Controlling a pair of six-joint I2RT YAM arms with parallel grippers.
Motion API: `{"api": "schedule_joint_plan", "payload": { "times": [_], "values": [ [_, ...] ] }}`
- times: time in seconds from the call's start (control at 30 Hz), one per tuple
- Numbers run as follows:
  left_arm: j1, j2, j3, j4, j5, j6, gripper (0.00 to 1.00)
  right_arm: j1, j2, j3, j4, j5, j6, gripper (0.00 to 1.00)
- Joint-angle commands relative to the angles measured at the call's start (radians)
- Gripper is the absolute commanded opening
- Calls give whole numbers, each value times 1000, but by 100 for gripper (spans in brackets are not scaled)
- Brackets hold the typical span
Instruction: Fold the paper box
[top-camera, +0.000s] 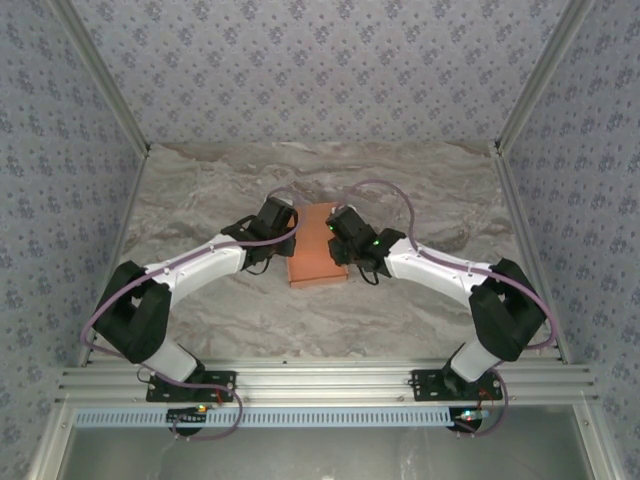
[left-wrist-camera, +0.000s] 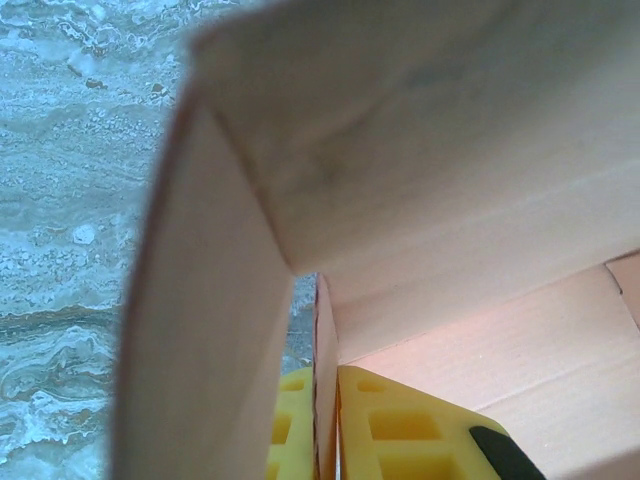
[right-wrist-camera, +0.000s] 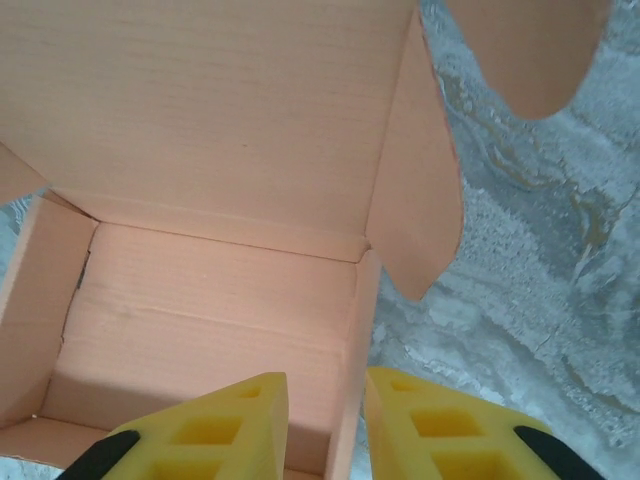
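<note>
Because my left hand (left-wrist-camera: 325, 405) is pinched together on the left wall of the paper box (top-camera: 316, 262), that side is held. My right hand (right-wrist-camera: 325, 390) stands a little apart, astride the right wall, and I judge it is not clamping. The box sits mid-worktop (top-camera: 430, 190) between both hands, equally near each, its long axis running away from the bases.

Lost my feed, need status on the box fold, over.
Left gripper clamped on a paper box wall. Right gripper astride another wall, jaws apart. Lid open, nothing blocking.
</note>
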Motion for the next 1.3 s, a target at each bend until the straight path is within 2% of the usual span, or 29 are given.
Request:
{"api": "schedule_joint_plan", "payload": {
  "times": [0.0,0.17,0.27,0.4,0.5,0.7,0.83,1.03,1.2,1.27],
  "values": [
    [-7,12,35,-19,-16,33,11,10,10,47,-35,101,-56,29],
    [-7,12,28,-4,7,27,11,10,13,61,-26,130,-89,28],
    [-8,15,33,-10,14,35,11,9,-2,46,-20,130,-100,36],
    [-8,26,52,-27,26,62,11,9,-45,1,13,112,-119,37],
    [-8,25,56,-24,42,72,11,-8,-42,3,5,107,-135,43],
    [-8,37,65,-22,51,73,11,-35,-35,-10,18,147,-131,44],
    [-7,37,65,-24,43,76,11,-39,-60,-37,44,120,-125,43],
    [-3,6,29,30,94,102,10,-68,-56,-67,92,65,-137,33],
    [-2,20,46,15,90,93,11,-74,-44,-59,125,-10,-135,9],
    [-1,23,50,13,90,79,11,-66,-32,-47,121,-14,-129,5]
  ]
}}
